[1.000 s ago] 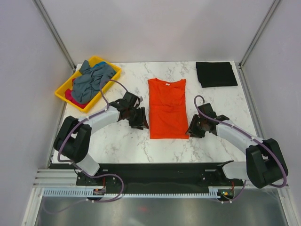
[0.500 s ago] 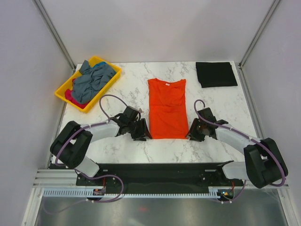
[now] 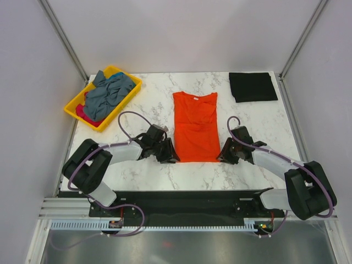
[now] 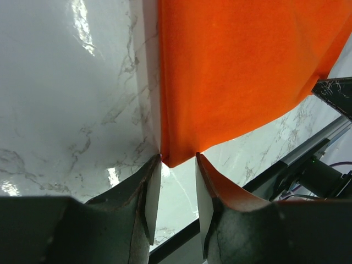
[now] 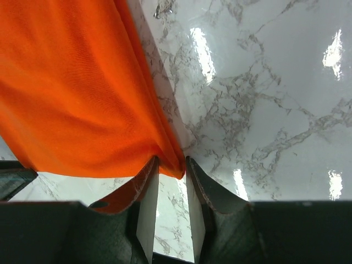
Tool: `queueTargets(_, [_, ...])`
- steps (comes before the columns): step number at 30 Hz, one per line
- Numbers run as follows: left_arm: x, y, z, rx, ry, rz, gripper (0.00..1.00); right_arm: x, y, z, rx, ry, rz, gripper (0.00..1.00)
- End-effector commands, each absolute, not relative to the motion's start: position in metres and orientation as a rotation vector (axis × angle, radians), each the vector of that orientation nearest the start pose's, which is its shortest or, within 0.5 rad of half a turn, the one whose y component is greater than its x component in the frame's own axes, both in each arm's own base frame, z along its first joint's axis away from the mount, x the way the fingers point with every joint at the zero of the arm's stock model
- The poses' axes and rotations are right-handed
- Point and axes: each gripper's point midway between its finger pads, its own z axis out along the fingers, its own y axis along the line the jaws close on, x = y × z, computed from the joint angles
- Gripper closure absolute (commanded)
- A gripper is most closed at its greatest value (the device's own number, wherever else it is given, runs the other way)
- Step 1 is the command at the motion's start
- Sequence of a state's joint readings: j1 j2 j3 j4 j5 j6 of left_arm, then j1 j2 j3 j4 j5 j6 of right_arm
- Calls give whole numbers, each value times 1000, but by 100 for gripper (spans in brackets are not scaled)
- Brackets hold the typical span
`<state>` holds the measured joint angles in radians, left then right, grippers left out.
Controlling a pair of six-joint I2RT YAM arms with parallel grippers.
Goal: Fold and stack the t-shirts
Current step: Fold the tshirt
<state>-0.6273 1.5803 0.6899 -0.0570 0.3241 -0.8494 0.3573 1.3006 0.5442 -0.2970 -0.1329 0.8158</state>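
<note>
A bright orange t-shirt lies flat in a long folded strip at the middle of the marble table, collar at the far end. My left gripper sits low at its near left corner. In the left wrist view the jaws are open and the corner of the orange cloth lies just between the fingertips. My right gripper is at the near right corner, also open, with the bunched hem of the orange cloth between its tips. A folded black t-shirt lies at the far right.
A yellow tray at the far left holds crumpled grey-blue t-shirts over a pink one. The table's near edge and the black base rail run on the near side of both grippers. Grey walls enclose the table on three sides.
The left gripper has slid along the orange shirt's side toward the near edge, down to its bottom corner. Both pairs of jaws have narrowed a little.
</note>
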Motion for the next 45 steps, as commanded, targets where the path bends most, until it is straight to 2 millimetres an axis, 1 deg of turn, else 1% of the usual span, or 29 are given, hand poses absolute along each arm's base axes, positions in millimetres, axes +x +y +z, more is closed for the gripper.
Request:
queueTargets(1, [216, -272, 16, -178, 2760, -933, 61, 213, 126, -4, 608, 2720, 431, 66])
queueTargets(9, [213, -264, 12, -159, 2777, -839, 61, 207, 122, -6, 604, 2722, 419, 72])
queueTargets(10, [214, -264, 12, -158, 2777, -828, 61, 207, 122, -7, 605, 2722, 417, 74])
queueTargets(11, [214, -265, 13, -156, 2775, -828, 62, 205, 122, -8, 606, 2726, 415, 79])
queueTargets(13, [214, -268, 14, -148, 2776, -836, 64, 207, 123, -8, 601, 2721, 424, 85])
queueTargets(14, [215, -270, 14, -142, 2773, -843, 73, 207, 122, -8, 595, 2718, 422, 92])
queueTargets(16, [217, -274, 17, -126, 2762, -857, 86, 207, 122, -6, 589, 2713, 425, 99])
queueTargets(17, [218, -275, 18, -119, 2759, -860, 98, 208, 122, -3, 582, 2701, 428, 100])
queueTargets(19, [219, -276, 23, -118, 2750, -859, 98, 207, 119, 0, 576, 2697, 414, 100])
queueTargets(20, [218, -274, 24, -120, 2757, -846, 98, 209, 118, 7, 563, 2672, 414, 100])
queueTargets(21, [218, -276, 34, -112, 2737, -851, 98, 205, 115, 9, 564, 2676, 402, 100])
queueTargets(22, [220, -274, 37, -115, 2725, -826, 98, 205, 114, 12, 559, 2667, 401, 100])
queueTargets(23, [217, -270, 39, -112, 2735, -800, 98, 208, 113, 21, 548, 2634, 412, 100])
queueTargets(25, [219, -272, 54, -90, 2691, -787, 98, 205, 112, 28, 533, 2624, 417, 100])
queueTargets(26, [218, -272, 58, -82, 2685, -777, 98, 207, 114, 38, 522, 2597, 438, 100])
queueTargets(27, [213, -274, 63, -58, 2691, -763, 98, 203, 113, 41, 518, 2604, 436, 100])
queueTargets(28, [214, -273, 70, -55, 2673, -744, 98, 203, 112, 45, 516, 2597, 441, 100])
queueTargets(29, [213, -273, 74, -47, 2662, -736, 98, 205, 114, 56, 510, 2569, 461, 100])
queueTargets(30, [209, -277, 79, -21, 2654, -736, 98, 201, 112, 59, 513, 2581, 457, 100])
queueTargets(32, [207, -274, 90, -16, 2629, -701, 98, 201, 112, 74, 505, 2541, 481, 100])
queueTargets(33, [202, -276, 95, 0, 2624, -696, 98, 197, 111, 77, 508, 2546, 476, 100])
queueTargets(34, [198, -274, 97, 3, 2627, -678, 98, 195, 110, 81, 506, 2539, 482, 100])
queueTargets(35, [197, -273, 105, 2, 2601, -675, 98, 196, 111, 91, 500, 2504, 507, 100])
queueTargets(37, [189, -276, 113, 13, 2591, -689, 98, 190, 110, 97, 496, 2499, 519, 100])
queueTargets(38, [186, -277, 116, 12, 2584, -700, 98, 189, 111, 105, 490, 2473, 540, 100])
queueTargets(39, [178, -281, 123, 30, 2574, -729, 98, 185, 110, 106, 490, 2480, 542, 100])
queueTargets(41, [170, -283, 124, 41, 2583, -737, 98, 182, 110, 113, 487, 2461, 566, 100])
queueTargets(42, [164, -286, 126, 53, 2584, -748, 98, 178, 109, 113, 491, 2468, 562, 100])
queueTargets(45, [162, -286, 126, 49, 2582, -739, 98, 177, 110, 120, 485, 2447, 582, 100])
